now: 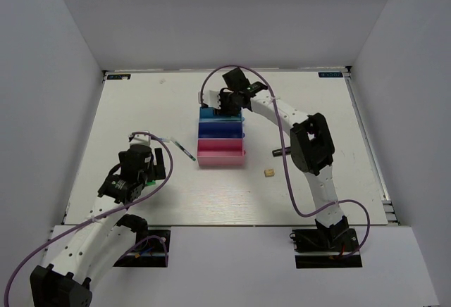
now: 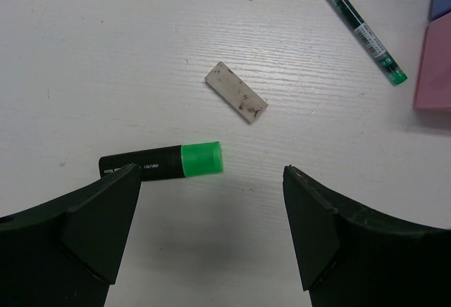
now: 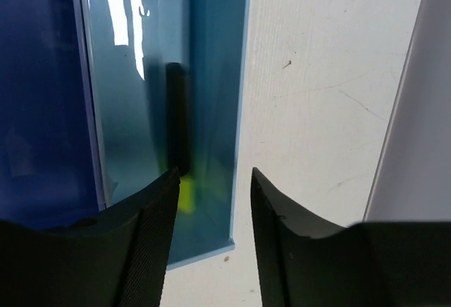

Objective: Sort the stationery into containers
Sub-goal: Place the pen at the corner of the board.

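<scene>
Nearest the overhead camera, the left claw (image 1: 144, 159) hangs low over the table (image 1: 317, 110). The right claw (image 1: 229, 101) reaches over the teal tray (image 1: 208, 113) at the far end of the row. The blue tray (image 1: 220, 129) and pink tray (image 1: 220, 152) follow toward the arms. A thin pen (image 1: 184, 148) lies just left of the pink tray, and a tan cube (image 1: 268, 173) lies to its right.

From the left wrist, the left claw (image 2: 211, 201) is spread wide and empty above a short black marker with a green cap (image 2: 162, 163), probably lined up to grab it. An eraser (image 2: 236, 101) lies just beyond.

From the right wrist, the right claw (image 3: 211, 201) stands partly spread, pinching nothing. Beneath it a black marker with a yellow cap (image 3: 178, 124) lies lengthwise on the teal tray's floor, so it looks sorted.
</scene>
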Robot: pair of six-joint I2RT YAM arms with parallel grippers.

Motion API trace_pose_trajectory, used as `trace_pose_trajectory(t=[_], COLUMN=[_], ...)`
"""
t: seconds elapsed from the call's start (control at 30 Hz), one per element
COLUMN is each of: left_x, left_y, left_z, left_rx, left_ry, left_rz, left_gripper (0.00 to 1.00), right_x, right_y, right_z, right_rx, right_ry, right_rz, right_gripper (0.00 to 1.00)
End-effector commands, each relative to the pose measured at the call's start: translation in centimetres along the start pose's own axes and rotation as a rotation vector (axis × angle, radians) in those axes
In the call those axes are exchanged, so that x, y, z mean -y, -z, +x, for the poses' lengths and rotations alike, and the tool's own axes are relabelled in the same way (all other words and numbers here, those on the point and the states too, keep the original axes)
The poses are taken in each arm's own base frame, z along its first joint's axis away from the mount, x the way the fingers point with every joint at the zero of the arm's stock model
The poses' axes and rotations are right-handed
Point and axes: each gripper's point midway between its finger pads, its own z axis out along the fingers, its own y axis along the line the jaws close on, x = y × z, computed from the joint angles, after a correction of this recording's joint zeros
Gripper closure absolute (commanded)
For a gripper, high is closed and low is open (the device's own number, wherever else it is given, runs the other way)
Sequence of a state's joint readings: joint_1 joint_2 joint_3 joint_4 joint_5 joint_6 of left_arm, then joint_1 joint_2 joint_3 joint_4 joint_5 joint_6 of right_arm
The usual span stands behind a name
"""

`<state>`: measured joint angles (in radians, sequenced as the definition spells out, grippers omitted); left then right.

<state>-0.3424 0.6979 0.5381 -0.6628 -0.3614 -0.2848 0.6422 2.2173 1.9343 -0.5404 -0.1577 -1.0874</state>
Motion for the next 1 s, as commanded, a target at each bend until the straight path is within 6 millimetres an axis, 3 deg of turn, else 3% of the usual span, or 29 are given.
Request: trace_pose_trajectory(t=[0.0, 0.23, 0.3, 0.33, 0.37, 0.4, 0.47, 0.5, 0.53, 0.57, 0.6, 0.63, 0.67, 0.7, 0.73, 0.77, 0.8, 0.83, 0.87, 0.9, 0.93, 0.97], left_x=[-0.1, 0.0, 0.0, 0.0, 0.0, 0.0, 0.0, -0.1, 0.4, 0.2, 0.2, 0.5, 0.2, 0.1, 0.4, 0.4, 0.3, 0.4, 0.4, 0.6, 0.6, 0.6], left_y=[0.5, 0.2, 0.0, -0.2, -0.3, -0.6, -0.8, -1.1, -1.2, -1.6, -1.8, -2.2, -2.6, -2.8, -3.4, -3.5, -3.5, -3.8, -3.8, -3.8, -3.7, -3.7], left_z=[-1.4, -1.2, -1.0, -1.0, -1.0, -0.9, -0.8, -0.9, -0.9, -1.0, -1.1, -1.2, -1.3, -1.4, -2.1, -1.8, -1.7, -1.9, -1.7, -1.6, -1.0, -0.8], left_rx=[0.029, 0.02, 0.008, 0.004, -0.004, -0.017, -0.042, -0.061, -0.075, -0.09, -0.1, -0.13, -0.158, -0.173, -0.199, -0.229, -0.247, -0.27, -0.279, -0.289, -0.295, -0.3], left_ry=[0.004, 0.001, -0.002, 0.003, 0.015, 0.031, 0.068, 0.108, 0.127, 0.153, 0.187, 0.228, 0.25, 0.277, 0.295, 0.306, 0.313, 0.314, 0.321, 0.321, 0.318, 0.319], left_rz=[-0.003, -0.007, -0.013, -0.011, -0.005, -0.01, -0.002, -0.015, 0.011, 0.006, 0.002, 0.01, -0.007, -0.016, -0.02, -0.029, -0.038, -0.044, -0.051, -0.04, -0.036, -0.034], left_gripper=[0.08, 0.09, 0.17, 0.22, 0.31, 0.54, 0.81, 0.96, 0.98, 0.98, 0.91, 0.84, 0.74, 0.51, 0.43, 0.38, 0.29, 0.26, 0.25, 0.25, 0.23, 0.23], right_x=[0.3, 0.5, 0.6, 1.1, 0.6, 1.3, -0.4, 0.3, -1.7, -1.9, -1.7, -3.5, -3.7, -5.3, -7.3, -7.5, -9.9, -12.1, -12.9, -15.5, -17.1, -18.0], right_y=[0.5, 2.0, 3.0, 4.2, 4.7, 7.3, 8.0, 11.1, 10.7, 11.3, 13.1, 13.5, 14.8, 15.1, 15.9, 16.8, 17.0, 18.0, 18.8, 18.7, 19.2, 19.0], right_z=[-1.0, -1.5, -2.1, -2.7, -2.7, -4.0, -2.7, -3.8, -2.1, -1.2, -0.7, 0.5, 1.7, 3.9, 4.9, 7.4, 8.6, 9.0, 10.9, 11.5, 12.5, 12.3], right_rx=[0.018, 0.034, 0.053, 0.073, 0.073, 0.115, 0.105, 0.14, 0.11, 0.101, 0.097, 0.066, 0.04, -0.009, -0.032, -0.06, -0.063, -0.041, -0.049, -0.023, -0.015, 0.031], right_ry=[0.011, -0.027, -0.074, -0.109, -0.156, -0.16, -0.222, -0.216, -0.245, -0.258, -0.259, -0.267, -0.25, -0.272, -0.279, -0.281, -0.258, -0.205, -0.214, -0.165, -0.118, -0.095], right_rz=[0.02, 0.033, 0.042, 0.061, 0.053, 0.078, 0.039, 0.085, 0.049, 0.053, 0.078, 0.053, 0.055, 0.013, -0.029, -0.032, -0.115, -0.177, -0.195, -0.268, -0.282, -0.301], right_gripper=[0.51, 0.51, 0.62, 0.84, 0.93, 1.0, 1.0, 1.0, 0.93, 0.81, 0.68, 0.59, 0.49, 0.46, 0.44, 0.44, 0.43, 0.43, 0.41, 0.41, 0.41, 0.41])
